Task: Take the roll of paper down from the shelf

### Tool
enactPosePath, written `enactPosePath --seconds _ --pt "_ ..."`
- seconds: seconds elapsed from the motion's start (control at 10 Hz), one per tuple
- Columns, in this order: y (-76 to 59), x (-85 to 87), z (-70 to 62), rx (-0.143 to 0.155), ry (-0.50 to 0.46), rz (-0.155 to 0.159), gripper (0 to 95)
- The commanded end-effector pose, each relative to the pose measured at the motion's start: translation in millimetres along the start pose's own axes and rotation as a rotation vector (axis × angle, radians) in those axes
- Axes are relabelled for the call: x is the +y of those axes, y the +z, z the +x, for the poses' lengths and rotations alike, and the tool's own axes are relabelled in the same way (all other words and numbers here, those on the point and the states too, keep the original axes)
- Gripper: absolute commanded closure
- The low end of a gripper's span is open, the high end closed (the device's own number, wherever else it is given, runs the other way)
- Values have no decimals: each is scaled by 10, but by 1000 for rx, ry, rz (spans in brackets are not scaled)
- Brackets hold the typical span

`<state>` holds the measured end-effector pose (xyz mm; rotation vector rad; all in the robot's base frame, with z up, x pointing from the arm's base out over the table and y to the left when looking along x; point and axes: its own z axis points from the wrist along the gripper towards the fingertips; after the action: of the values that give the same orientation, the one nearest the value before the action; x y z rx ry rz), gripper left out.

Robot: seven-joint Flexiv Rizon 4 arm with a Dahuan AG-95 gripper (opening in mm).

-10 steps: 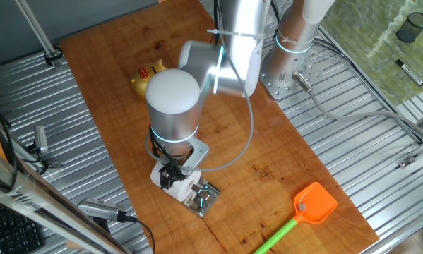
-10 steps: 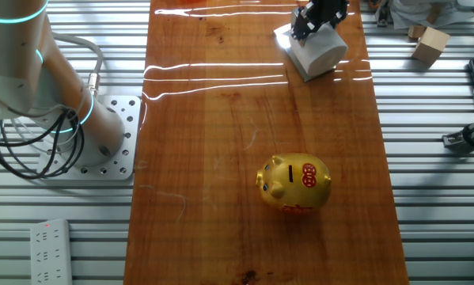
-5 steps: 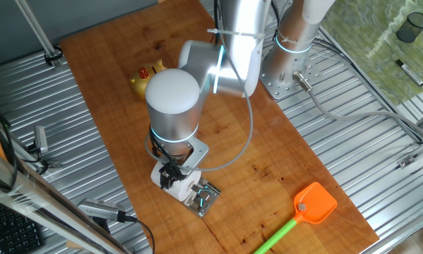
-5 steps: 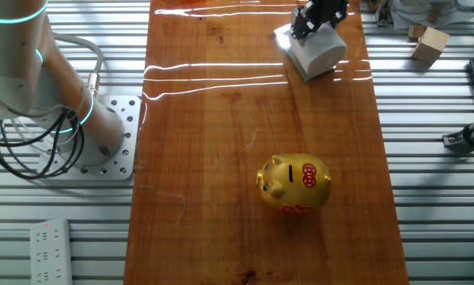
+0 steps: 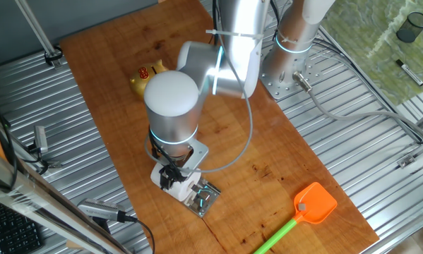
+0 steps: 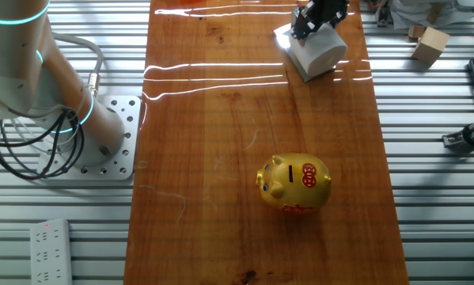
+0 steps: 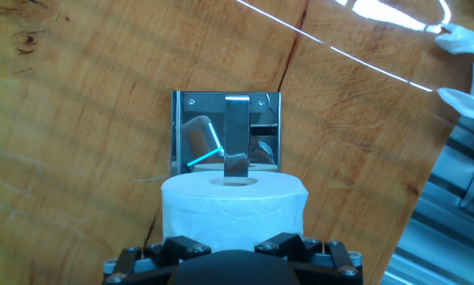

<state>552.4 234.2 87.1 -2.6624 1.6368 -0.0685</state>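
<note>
Bench (image 5: 282,152): big wooden board on slatted metal. My arm reaches down over its near end in one fixed view; gold piggy bank (image 6: 293,184) sits well apart, mid-board.

Shelf (image 7: 225,129): shiny metal plate w/ upright bar, lying on the bench. In hand view it shows just beyond the roll, bar tip right at the core hole.

Roll of paper (image 7: 233,207): plump white soft tissue, embossed wrap, core hole facing shelf bar. The roll sits between my fingers, close under the camera.

Pincer (image 5: 173,178): looks clenched on the roll. Black fingers (image 7: 288,245) press its sides in hand view; other fixed view shows the pincer atop the roll at the board's far edge.

Step, my judgement: grasp made, roll about at the end of the bar. Whether fully free, can't tell.

Next calls for: pull straight back along bar axis, no tilt, then set down on bare wood beside the shelf. Soft roll; gentle squeeze only.
</note>
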Motion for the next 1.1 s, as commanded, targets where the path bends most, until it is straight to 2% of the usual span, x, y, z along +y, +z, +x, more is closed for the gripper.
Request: enactPosePath --seconds 0.1,0.4,1.1 --pt "0 2 5 14 21 11 950" --pt "0 2 5 29 45 16 950" --pt "0 2 5 29 8 28 950"
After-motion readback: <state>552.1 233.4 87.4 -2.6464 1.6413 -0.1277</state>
